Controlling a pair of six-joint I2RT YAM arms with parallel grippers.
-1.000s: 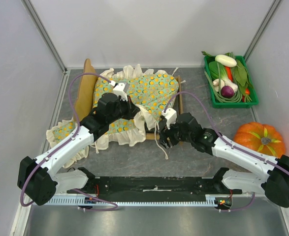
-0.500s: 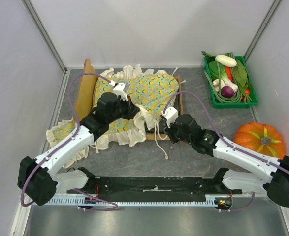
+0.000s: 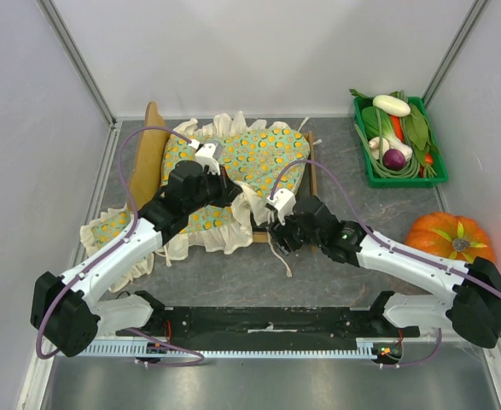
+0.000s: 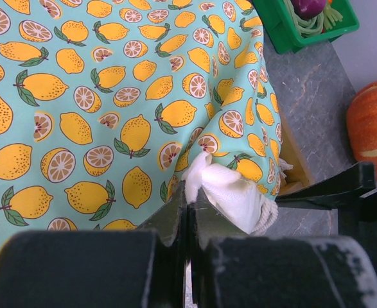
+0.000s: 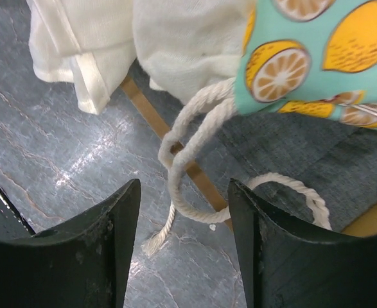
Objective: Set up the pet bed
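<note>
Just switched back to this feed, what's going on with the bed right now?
The left hand is shut on the white frill of the lemon-print cushion, which lies draped over the pet bed. The right hand hangs open above a loose white cord at the frame's near edge, holding nothing.

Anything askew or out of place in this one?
Yes. The cushion sits crooked on the pet bed: its near frill spills over the frame onto the table, and a loose cord trails off the near edge. A matching pillow lies off the bed, on the table at the left.
</note>
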